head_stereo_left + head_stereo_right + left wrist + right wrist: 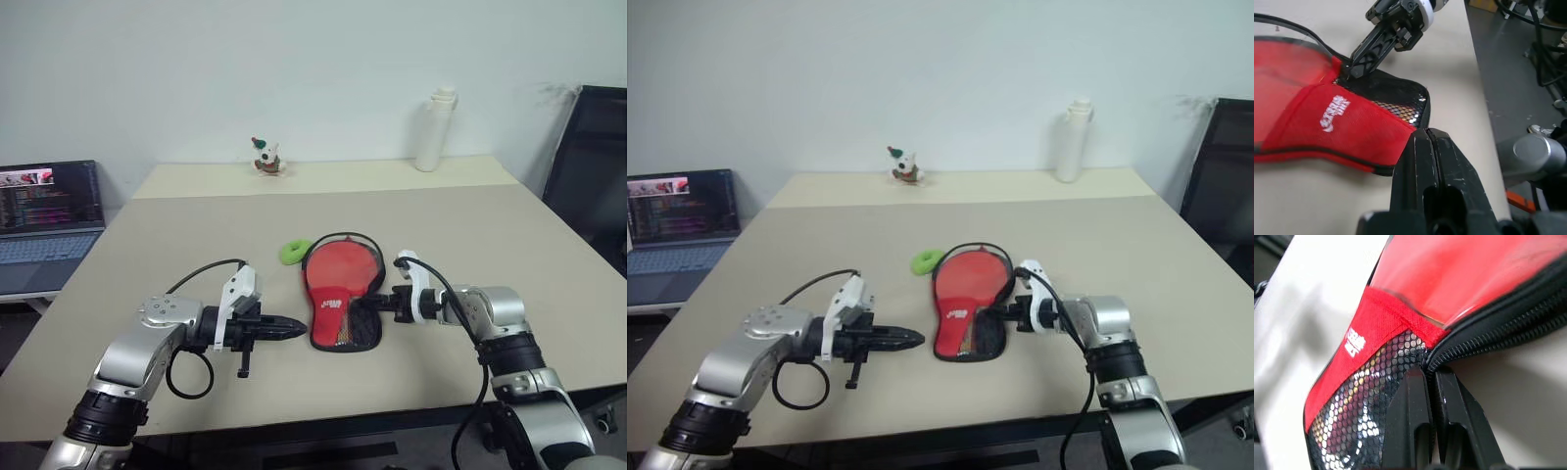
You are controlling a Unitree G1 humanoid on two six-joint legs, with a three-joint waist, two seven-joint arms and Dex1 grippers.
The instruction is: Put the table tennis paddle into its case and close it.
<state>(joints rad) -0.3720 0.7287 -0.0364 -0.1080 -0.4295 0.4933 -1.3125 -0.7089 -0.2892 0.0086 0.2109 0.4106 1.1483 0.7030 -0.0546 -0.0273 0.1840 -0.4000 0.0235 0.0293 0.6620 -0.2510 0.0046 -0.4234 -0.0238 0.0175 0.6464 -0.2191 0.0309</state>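
A: What's on the surface?
B: It's beige, set against a pale wall. A white bottle and a small figurine stand at the far edge, with a laptop off to the left. The case lies red face up in the middle, a green ring touching its far left rim.
A: And the pincers?
B: The right pincer is closed at the case's zipper edge by the mesh patch. The left pincer is closed on nothing, just beside the case.
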